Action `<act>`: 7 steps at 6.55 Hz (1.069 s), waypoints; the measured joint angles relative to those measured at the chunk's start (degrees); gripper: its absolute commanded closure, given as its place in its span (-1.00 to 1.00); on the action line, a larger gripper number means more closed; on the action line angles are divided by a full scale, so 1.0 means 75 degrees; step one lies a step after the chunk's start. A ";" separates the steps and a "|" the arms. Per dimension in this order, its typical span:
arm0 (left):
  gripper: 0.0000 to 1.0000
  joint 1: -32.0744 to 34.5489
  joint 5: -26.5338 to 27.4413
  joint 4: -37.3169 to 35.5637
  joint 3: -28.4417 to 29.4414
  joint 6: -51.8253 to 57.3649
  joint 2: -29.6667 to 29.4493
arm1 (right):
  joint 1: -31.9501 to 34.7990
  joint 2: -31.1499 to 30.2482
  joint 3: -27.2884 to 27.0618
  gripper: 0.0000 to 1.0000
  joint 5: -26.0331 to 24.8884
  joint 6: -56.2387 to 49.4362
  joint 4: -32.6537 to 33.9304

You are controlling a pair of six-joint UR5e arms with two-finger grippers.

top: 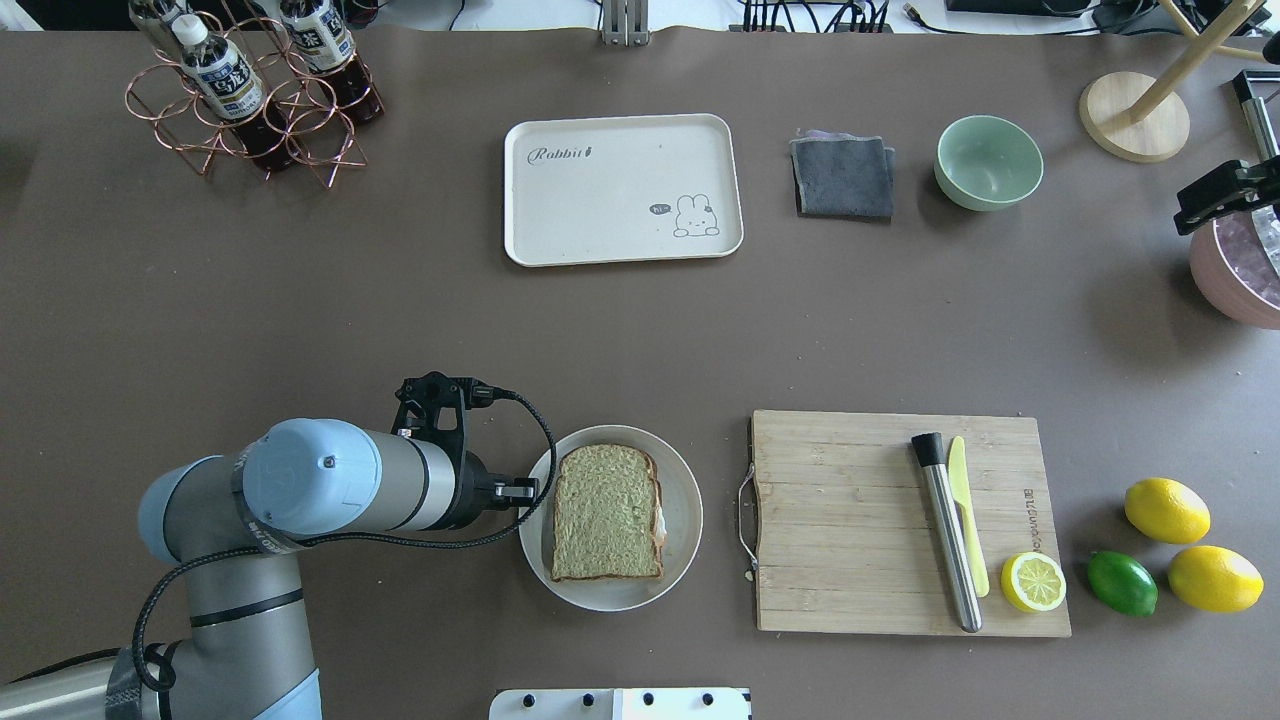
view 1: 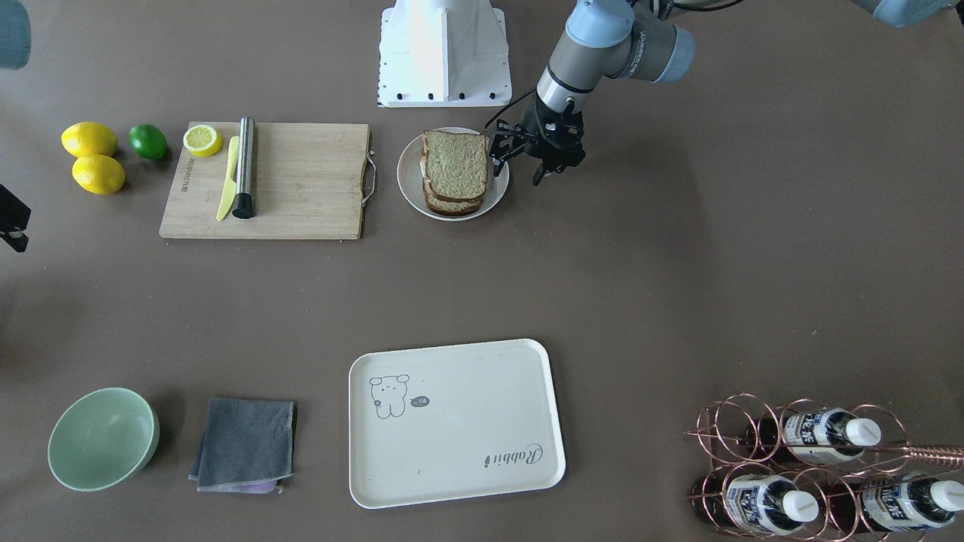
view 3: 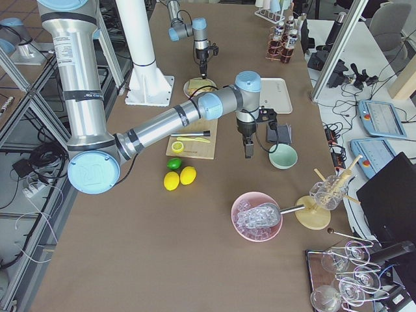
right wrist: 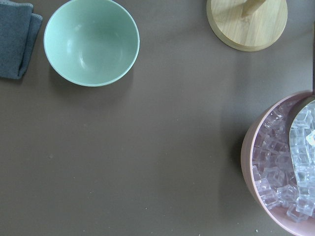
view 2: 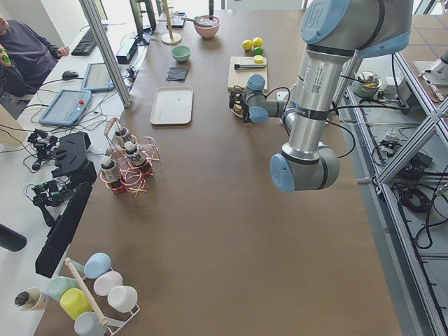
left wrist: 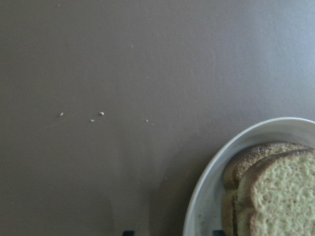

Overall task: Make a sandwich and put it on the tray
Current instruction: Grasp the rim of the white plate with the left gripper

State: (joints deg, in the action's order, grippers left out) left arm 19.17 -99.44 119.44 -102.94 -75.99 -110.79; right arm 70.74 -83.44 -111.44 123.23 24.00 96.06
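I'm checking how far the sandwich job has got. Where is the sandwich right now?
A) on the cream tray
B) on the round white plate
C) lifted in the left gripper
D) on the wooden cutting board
B: the sandwich rests on the round white plate, beside the cutting board and well apart from the tray.

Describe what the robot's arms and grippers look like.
The left arm and right arm are silver-grey tubes with rounded light-blue joint caps; a cap carries a logo. The left gripper and right gripper are black, angular and two-fingered. A black cable loops out around the left wrist.
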 measured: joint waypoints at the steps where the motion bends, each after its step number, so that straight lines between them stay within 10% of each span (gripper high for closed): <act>1: 0.38 -0.0034 -0.0004 0.0025 0.0049 -0.0001 -0.0006 | 0.0023 -0.0044 0.0004 -1.00 0.0001 -0.0004 0.0000; 3: 0.54 -0.0134 -0.0006 0.0035 0.0067 0.0007 -0.0035 | 0.0045 -0.0068 0.0037 -1.00 -0.0001 -0.0004 0.0000; 4: 1.00 -0.0196 0.0000 0.0036 0.0067 0.0007 -0.0063 | 0.0048 -0.0074 0.0050 -1.00 -0.0001 -0.0002 0.0000; 7: 1.00 -0.0292 0.0002 0.0026 0.0067 0.0039 -0.0125 | 0.0049 -0.0078 0.0107 -1.00 -0.0003 -0.0001 0.0011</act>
State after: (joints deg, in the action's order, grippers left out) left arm 16.98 -99.42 119.63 -102.44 -75.70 -111.73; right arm 71.10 -84.02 -110.63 123.20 24.00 96.14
